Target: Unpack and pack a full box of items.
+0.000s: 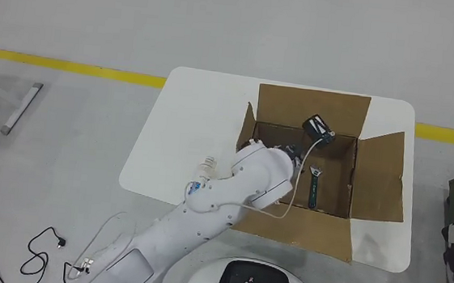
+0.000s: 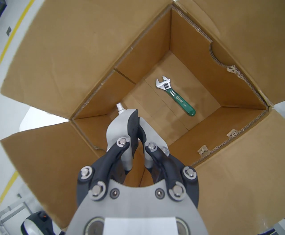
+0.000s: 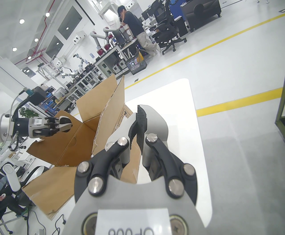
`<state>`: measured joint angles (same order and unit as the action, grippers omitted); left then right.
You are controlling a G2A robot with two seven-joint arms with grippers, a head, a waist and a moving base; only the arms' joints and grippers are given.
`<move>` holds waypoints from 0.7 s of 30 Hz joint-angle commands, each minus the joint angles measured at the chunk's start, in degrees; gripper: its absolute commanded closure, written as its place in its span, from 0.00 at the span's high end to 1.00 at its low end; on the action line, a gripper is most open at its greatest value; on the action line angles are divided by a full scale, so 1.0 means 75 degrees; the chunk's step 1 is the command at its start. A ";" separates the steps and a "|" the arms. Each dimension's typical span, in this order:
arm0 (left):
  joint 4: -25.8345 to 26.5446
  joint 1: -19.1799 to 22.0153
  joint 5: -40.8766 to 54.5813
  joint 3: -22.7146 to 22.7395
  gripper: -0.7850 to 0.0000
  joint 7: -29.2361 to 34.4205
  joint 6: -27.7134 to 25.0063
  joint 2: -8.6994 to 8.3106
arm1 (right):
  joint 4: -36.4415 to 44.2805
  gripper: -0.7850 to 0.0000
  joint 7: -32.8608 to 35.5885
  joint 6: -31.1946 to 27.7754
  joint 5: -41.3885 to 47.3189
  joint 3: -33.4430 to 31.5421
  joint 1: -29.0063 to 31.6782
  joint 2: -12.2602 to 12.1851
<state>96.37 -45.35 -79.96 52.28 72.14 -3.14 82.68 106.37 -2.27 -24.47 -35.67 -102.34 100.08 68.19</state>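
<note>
Deep inside the box (image 2: pixel 196 73), the wrench (image 2: pixel 176 99) lies below the closed left gripper (image 2: pixel 136 116).

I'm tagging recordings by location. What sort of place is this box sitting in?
Probably a robotics lab or workshop hall: other robot arms stand on workbenches behind, yellow lines mark the floor, and the cardboard box sits on a white table.

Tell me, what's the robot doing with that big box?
The robot is working at an open cardboard box that stands on a white table. Its left gripper hangs shut above the inside of the box, where a green-handled wrench lies flat on the bottom. The right gripper is shut too, out beside the box above the table, holding nothing.
</note>
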 commanded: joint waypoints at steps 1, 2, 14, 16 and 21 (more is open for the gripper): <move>-0.0403 0.0119 0.0074 -0.0180 0.00 0.0092 -0.0097 0.0049 | 0.0000 0.00 0.0000 0.0000 0.0000 0.0000 0.0000 0.0000; -0.0642 0.0193 -0.0024 -0.0238 0.00 0.0149 -0.0086 0.0067 | 0.0000 0.00 0.0000 0.0000 0.0000 0.0000 0.0000 0.0000; -0.1844 0.0583 0.0232 -0.0327 1.00 0.0217 -0.0057 0.0209 | 0.0000 0.00 0.0000 0.0000 0.0000 0.0000 0.0000 0.0000; -0.1844 0.0583 0.0232 -0.0327 1.00 0.0217 -0.0057 0.0209 | 0.0000 0.00 0.0000 0.0000 0.0000 0.0000 0.0000 0.0000; -0.1844 0.0583 0.0232 -0.0327 1.00 0.0217 -0.0057 0.0209 | 0.0000 0.00 0.0000 0.0000 0.0000 0.0000 0.0000 0.0000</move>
<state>82.55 -40.98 -78.23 49.83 73.77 -3.57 84.25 106.37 -2.27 -24.47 -35.67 -102.34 100.08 68.19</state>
